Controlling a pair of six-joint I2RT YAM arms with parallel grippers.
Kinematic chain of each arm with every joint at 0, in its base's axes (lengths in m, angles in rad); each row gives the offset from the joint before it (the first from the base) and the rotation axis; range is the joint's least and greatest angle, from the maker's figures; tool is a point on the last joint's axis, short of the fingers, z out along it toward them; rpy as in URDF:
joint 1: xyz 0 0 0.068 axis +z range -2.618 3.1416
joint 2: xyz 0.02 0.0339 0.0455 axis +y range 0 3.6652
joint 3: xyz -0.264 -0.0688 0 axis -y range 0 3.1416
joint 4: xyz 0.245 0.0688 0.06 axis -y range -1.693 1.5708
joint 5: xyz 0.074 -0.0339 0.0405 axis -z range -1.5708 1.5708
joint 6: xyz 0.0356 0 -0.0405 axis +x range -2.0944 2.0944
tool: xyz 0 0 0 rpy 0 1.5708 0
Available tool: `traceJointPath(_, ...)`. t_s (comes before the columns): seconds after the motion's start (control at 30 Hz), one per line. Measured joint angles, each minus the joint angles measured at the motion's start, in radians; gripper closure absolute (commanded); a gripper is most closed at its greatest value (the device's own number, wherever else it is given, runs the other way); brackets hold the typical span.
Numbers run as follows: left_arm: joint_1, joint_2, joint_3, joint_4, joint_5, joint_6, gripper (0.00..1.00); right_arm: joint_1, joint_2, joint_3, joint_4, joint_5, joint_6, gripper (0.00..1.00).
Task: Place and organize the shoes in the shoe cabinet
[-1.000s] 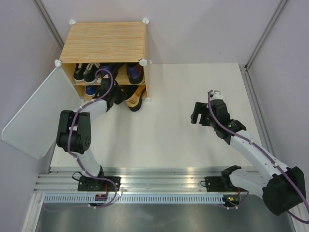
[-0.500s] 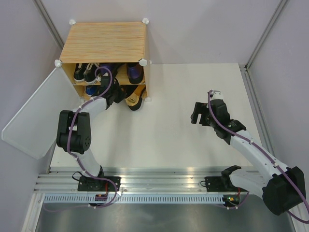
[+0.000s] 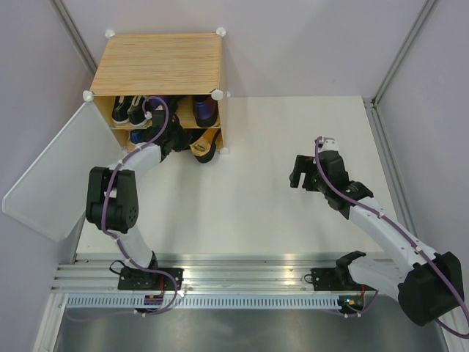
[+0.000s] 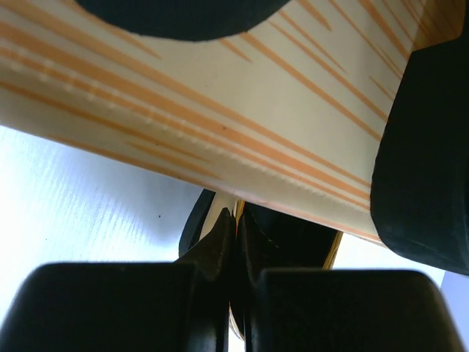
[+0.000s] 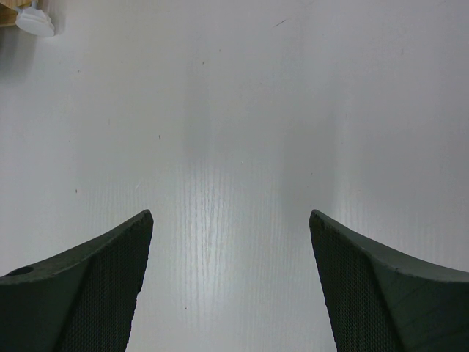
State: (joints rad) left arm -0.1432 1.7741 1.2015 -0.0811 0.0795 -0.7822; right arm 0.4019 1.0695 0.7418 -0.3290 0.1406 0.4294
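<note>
Left wrist cam shows left gripper (image 4: pixel 234 253) pinching a gold heel (image 4: pixel 220 231) at the shoe cabinet (image 4: pixel 220 110), overhead hides it; right gripper (image 5: pixel 229 220) gapes over white table (image 3: pixel 256 213), grey walls (image 3: pixel 330 44)

Nothing to read here — bar a dark brand mark too small to make out on the gold heel's insole, no lettering, labels or numbers show on any surface, from any of the three views.

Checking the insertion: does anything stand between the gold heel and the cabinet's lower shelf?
Nothing visible does. The door is swung open, and the gold heel, pinched by the left gripper, sits in the cabinet's lower right opening; the blue sneaker lies to its left. Deeper inside is hidden.
</note>
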Motion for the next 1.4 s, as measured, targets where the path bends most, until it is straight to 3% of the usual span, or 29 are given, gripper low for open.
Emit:
traceJointPath(0.63,-0.023,0.047,-0.020,0.130,-0.077,-0.026,0.98,0.000,0.016,0.000,0.000,0.000,0.000,0.10)
traceJointPath(0.73,-0.026,0.049,-0.027,0.151,-0.082,-0.027,0.88,0.000,0.021,0.000,0.000,0.001,0.000,0.10)
traceJointPath(0.77,-0.027,0.049,-0.031,0.158,-0.081,-0.027,0.76,0.000,0.022,0.000,0.000,0.001,0.000,0.10)
traceJointPath(0.87,-0.028,0.049,-0.048,0.180,-0.074,-0.028,0.52,0.000,0.023,0.000,0.000,0.004,0.000,0.10)
traceJointPath(0.93,-0.032,0.049,-0.064,0.195,-0.063,-0.028,0.43,0.000,0.023,0.000,0.000,0.006,0.000,0.10)
traceJointPath(1.07,-0.042,0.049,-0.081,0.219,-0.037,-0.025,0.38,0.000,0.023,0.000,0.000,0.007,0.000,0.10)
traceJointPath(1.4,-0.048,0.029,-0.096,0.255,-0.016,-0.008,0.38,0.000,0.016,0.000,0.000,0.007,0.000,0.10)
